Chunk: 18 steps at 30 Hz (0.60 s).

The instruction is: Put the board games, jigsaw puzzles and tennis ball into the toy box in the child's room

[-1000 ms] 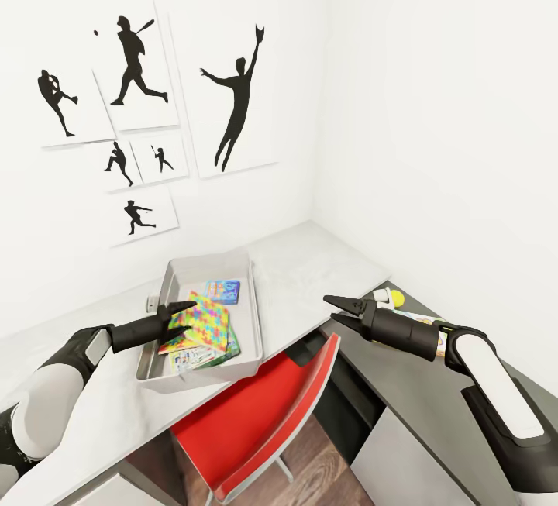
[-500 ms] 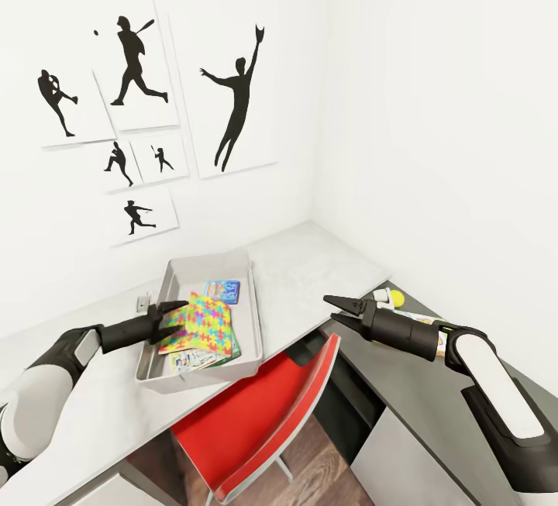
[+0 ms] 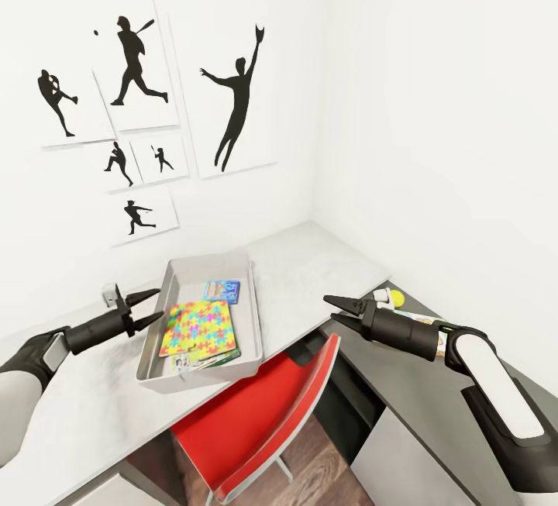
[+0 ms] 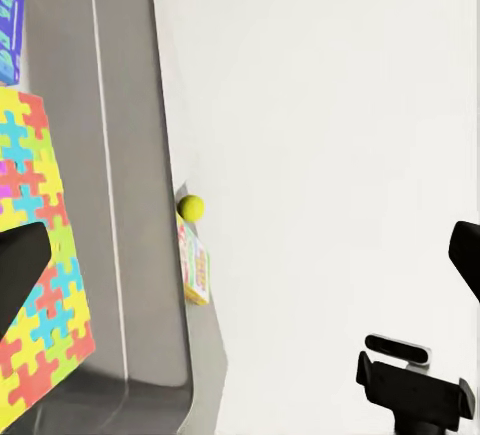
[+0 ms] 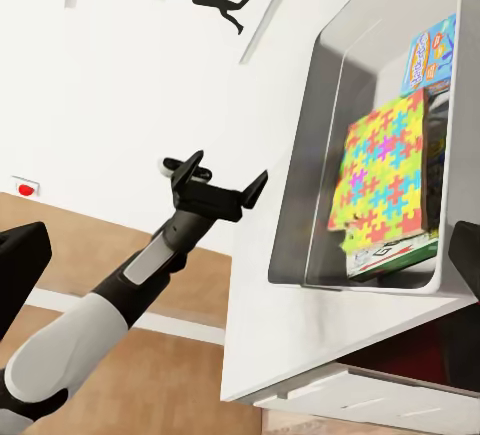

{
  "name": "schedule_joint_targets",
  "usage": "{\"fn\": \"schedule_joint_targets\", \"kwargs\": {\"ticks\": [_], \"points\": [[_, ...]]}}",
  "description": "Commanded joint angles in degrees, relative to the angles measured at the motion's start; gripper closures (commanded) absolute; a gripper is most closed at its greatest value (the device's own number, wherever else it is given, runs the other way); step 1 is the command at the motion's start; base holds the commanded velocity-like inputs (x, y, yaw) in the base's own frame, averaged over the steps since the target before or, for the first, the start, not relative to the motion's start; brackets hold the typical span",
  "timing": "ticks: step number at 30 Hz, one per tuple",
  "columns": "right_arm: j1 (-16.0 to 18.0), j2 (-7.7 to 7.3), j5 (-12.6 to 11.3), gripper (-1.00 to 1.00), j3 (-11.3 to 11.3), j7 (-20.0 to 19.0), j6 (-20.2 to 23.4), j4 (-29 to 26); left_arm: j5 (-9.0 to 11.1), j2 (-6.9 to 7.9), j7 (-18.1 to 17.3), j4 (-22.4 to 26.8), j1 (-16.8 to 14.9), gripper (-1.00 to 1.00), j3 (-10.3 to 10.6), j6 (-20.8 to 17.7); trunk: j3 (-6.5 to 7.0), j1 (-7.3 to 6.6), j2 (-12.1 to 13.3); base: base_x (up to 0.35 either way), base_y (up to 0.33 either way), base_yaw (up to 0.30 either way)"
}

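The grey toy box stands on the table. In it a jigsaw puzzle lies flat on top of a white-green board game, with a blue board game behind them. My left gripper hovers open and empty just outside the box's left wall. Off to the right, my right gripper is open and holds nothing. The tennis ball rests on the grey surface beyond the right arm, beside another colourful board game. The right wrist view looks into the box at the puzzle.
A red chair is pushed under the table's front edge. A small white object sits next to the ball. Black sports silhouette pictures hang on the white wall behind. Wood-plank floor shows below.
My left gripper let go of the jigsaw puzzle and drew back to the left, out of the toy box. The puzzle now lies flat inside. The right arm has not moved.
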State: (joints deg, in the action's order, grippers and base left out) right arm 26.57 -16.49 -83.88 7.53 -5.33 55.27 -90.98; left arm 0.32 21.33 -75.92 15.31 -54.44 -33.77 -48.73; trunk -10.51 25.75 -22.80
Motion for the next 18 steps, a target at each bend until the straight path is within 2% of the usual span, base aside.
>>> {"fn": "schedule_joint_targets", "kwargs": {"ticks": [1, 15, 18], "points": [[0.1, -0.04, 0.6, -1.0, 0.0, -0.6, 0.1, 0.0, 0.1, 0.02, -0.3, 0.0, 0.0, -1.0, -0.1, -0.6, -0.12, 0.03, -0.1, 0.0, 0.0, 0.0], [0.1, -0.04, 0.6, -1.0, 0.0, -0.6, 0.1, 0.0, 0.2, 0.03, -0.6, 0.0, 0.1, -1.0, -0.1, -0.5, -0.12, 0.03, -0.1, 0.0, 0.0, 0.0], [0.1, -0.04, 0.6, -1.0, 0.0, -0.7, 0.1, 0.0, 0.1, 0.03, -2.2, 0.0, 0.1, -1.0, 0.0, -0.4, -0.09, 0.03, -0.1, -0.016, 0.0, -0.061]]}}
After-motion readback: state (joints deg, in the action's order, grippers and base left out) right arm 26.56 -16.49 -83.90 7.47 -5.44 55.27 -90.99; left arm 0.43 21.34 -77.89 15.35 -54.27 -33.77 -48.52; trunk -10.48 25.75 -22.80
